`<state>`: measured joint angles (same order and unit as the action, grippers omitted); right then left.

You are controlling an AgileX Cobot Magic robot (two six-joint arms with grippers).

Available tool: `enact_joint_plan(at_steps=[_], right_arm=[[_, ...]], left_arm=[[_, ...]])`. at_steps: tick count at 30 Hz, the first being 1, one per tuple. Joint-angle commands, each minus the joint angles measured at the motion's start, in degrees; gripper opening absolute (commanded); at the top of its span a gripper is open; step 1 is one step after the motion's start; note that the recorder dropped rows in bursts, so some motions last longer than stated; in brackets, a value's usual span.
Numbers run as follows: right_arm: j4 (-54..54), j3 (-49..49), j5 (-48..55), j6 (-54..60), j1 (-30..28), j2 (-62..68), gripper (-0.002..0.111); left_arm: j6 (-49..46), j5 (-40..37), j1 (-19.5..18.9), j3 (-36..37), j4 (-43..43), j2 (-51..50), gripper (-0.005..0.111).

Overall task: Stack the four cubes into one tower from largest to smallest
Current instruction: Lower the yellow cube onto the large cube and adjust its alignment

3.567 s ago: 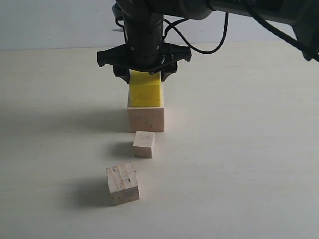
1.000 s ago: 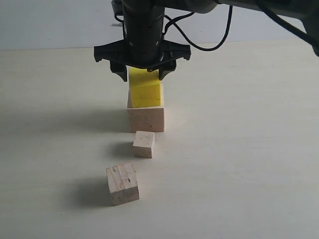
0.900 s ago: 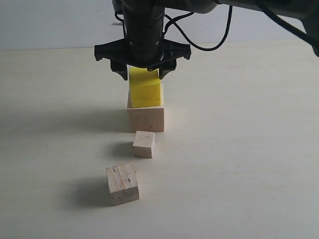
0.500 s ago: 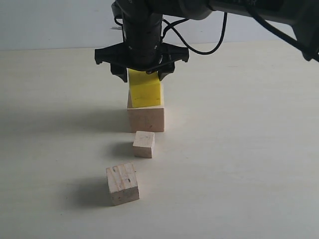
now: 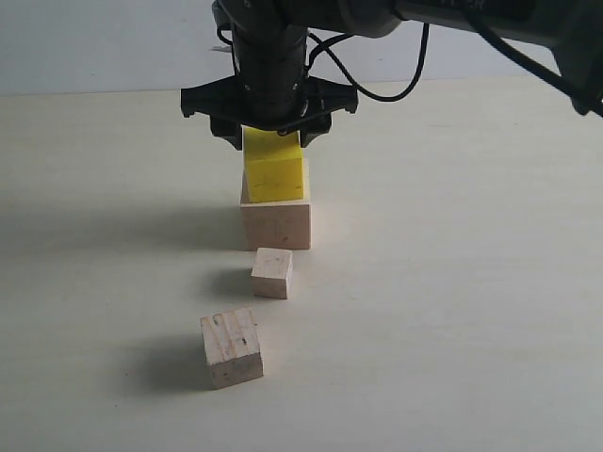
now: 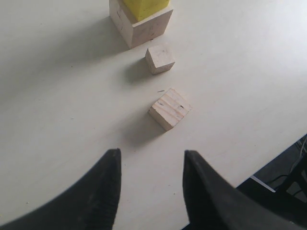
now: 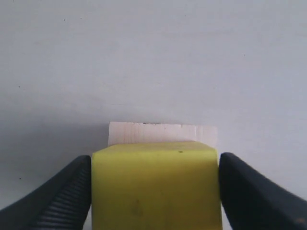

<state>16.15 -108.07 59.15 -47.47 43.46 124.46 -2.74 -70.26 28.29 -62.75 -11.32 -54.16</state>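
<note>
The yellow cube [image 5: 275, 174] is being gripped by the right gripper [image 5: 271, 141]. Its fingers [image 7: 62, 191] are being pressed against two opposite sides of the cube's upper part, and no gap is being shown in the right wrist view. Directly beneath the gripper, the yellow cube is being borne on the large cube [image 5: 276, 226], with their faces touching. The large cube is being supported by the table [image 5: 452, 282].

The small cube [image 5: 271, 273] is being left on the table just beside the large cube's base, below the right gripper and apart from it. The medium cube [image 5: 232, 348] is being left farther out again, alone on the table and touching nothing.

The left gripper [image 6: 152, 152] is being held open above the table, with bare surface showing between its fingers and nothing in them. The medium cube is being seen nearest beyond its fingertips, then the small cube, then the two stacked cubes.
</note>
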Motion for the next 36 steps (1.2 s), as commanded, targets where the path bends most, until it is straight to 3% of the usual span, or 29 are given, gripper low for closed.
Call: enact_joint_plan(at_steps=[1,36], right_arm=[[0.7,-0.5,-0.6,-0.4,-0.3,-0.2,0.069],[3.3,-0.5,-1.2,-1.2,-0.3,-0.2,0.069]], left_arm=[[0.0,0.3,0.4,0.2,-0.1,0.3,0.042],[0.0,0.3,0.4,0.2,-0.2,0.3,0.042]])
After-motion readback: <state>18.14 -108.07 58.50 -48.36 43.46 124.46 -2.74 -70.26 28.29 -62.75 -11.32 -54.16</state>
